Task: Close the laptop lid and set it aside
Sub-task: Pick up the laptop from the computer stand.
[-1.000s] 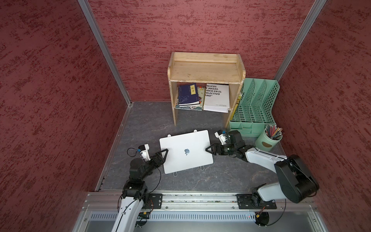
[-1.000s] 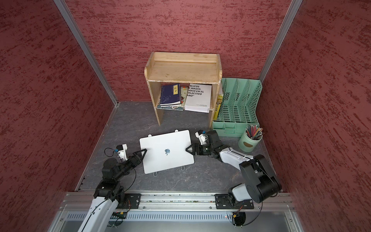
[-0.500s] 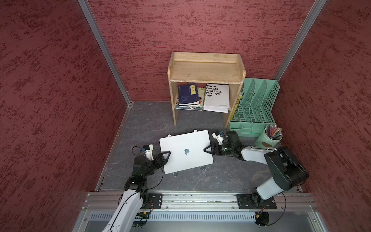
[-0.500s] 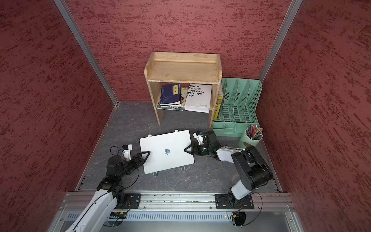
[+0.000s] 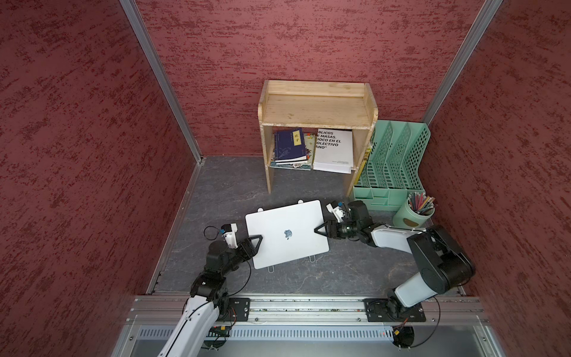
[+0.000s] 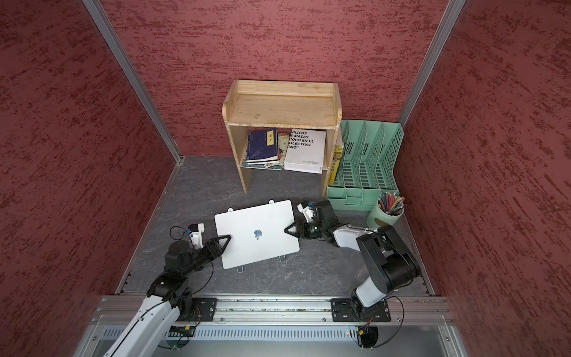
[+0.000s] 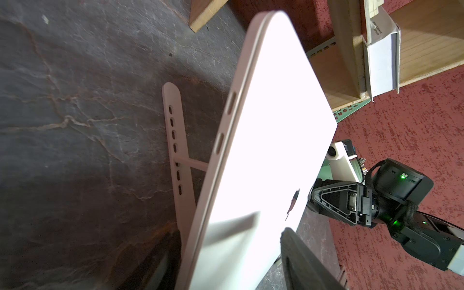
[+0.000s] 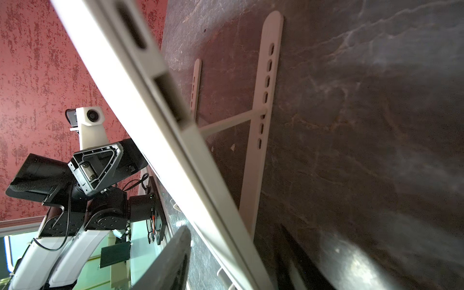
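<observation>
Lid [image 5: 296, 216] down — left hand [image 5: 258, 239] and right hand [image 5: 318, 230] have narrowed astride the laptop [image 5: 278, 252] edges; grip unclear, lift next.

Two matching arms here: the left arm [image 5: 197, 312] and the right arm [image 5: 391, 239] both wear glossy white shells between chunky black joint housings. Each wrist carries a white camera mount [image 5: 230, 236], and a thin black cable [image 5: 209, 231] loops beside the left one. The left gripper [image 5: 258, 239] and right gripper [image 5: 319, 230] have hollow black triangular fingers [image 7: 336, 198] with small screws, and green lights [image 7: 403, 177] glow behind
</observation>
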Motion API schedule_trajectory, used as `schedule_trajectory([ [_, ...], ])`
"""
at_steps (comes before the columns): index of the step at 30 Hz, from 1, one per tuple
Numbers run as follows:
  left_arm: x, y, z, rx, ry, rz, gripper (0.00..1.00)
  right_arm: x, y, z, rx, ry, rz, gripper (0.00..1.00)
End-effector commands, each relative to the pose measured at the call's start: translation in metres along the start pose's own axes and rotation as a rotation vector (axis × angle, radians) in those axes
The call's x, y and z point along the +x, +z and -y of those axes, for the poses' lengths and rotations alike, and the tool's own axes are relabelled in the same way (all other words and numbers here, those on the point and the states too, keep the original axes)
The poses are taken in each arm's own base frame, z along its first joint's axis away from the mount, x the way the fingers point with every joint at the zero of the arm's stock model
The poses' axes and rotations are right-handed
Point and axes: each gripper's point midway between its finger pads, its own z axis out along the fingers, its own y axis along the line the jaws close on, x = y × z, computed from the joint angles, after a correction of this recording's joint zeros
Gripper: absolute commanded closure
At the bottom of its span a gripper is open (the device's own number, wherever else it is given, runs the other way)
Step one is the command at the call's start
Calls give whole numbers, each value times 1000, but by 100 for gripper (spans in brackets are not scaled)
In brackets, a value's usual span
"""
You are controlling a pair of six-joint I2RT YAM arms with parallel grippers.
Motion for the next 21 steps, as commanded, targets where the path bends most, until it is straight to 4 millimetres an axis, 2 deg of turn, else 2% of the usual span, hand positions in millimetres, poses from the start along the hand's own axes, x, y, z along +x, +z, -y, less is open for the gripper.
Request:
schedule_trajectory([
  [1,-16,-5,20,26,43,46,38,-17,-8,-27,-51,-58,28,47],
  [10,-25,-2,35,27,97,43,49,-27,-11,-49,-76,-91,33,59],
  [21,-39,-6,55,31,134,59,54,-33,-7,-72,-108,-116,35,68],
])
